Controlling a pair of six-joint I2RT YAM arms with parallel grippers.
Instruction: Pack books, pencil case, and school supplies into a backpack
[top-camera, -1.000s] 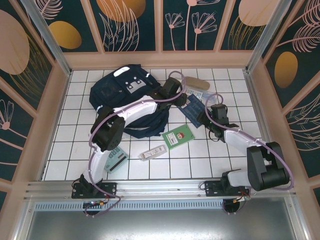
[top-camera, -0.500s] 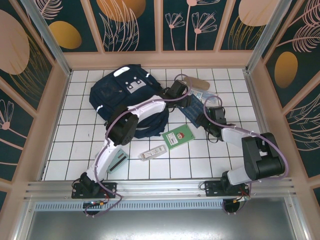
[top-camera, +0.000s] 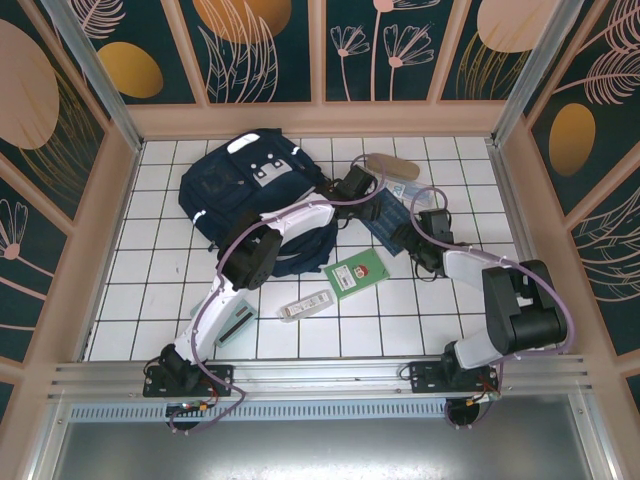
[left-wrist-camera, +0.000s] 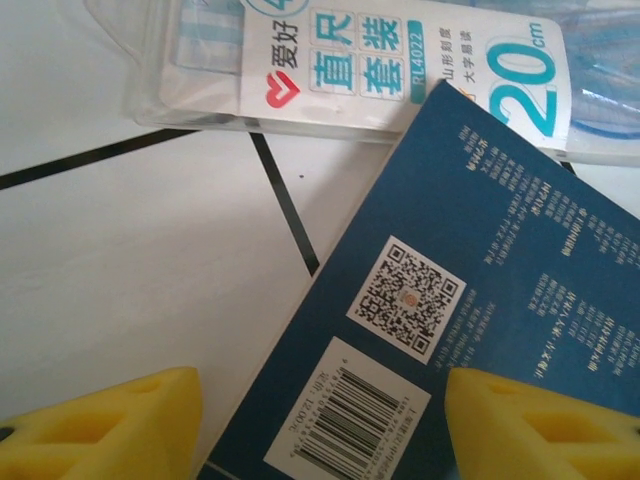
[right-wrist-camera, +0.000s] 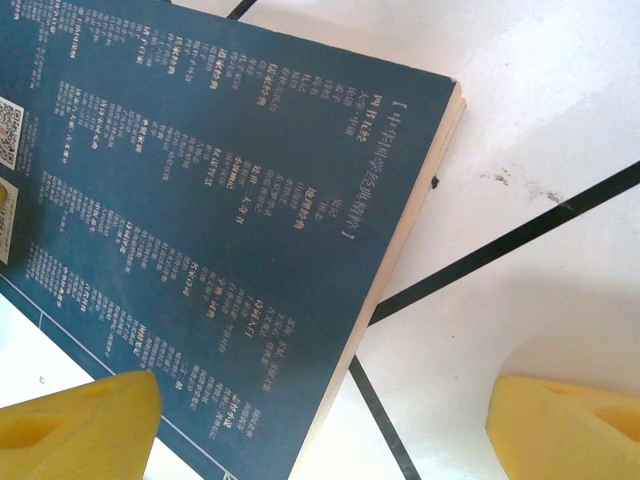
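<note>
The navy backpack (top-camera: 250, 185) lies at the left back of the tiled table (top-camera: 150, 290). Just right of it, the left pincer (left-wrist-camera: 325, 415) stands open and empty above the barcode corner of the dark blue book (left-wrist-camera: 490, 290), near the clear packet (left-wrist-camera: 380, 60). The right pincer (right-wrist-camera: 320, 415) is wide open over the book's opposite edge and holds nothing.

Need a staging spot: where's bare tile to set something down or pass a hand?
Free: tiles between the large navy-blue fabric backpack and the left wall; front row between the slim white-grey bar and the rail. Crowded: back right, where the flat dark blue book, clear bluish packet and tan oblong pouch cluster.
</note>
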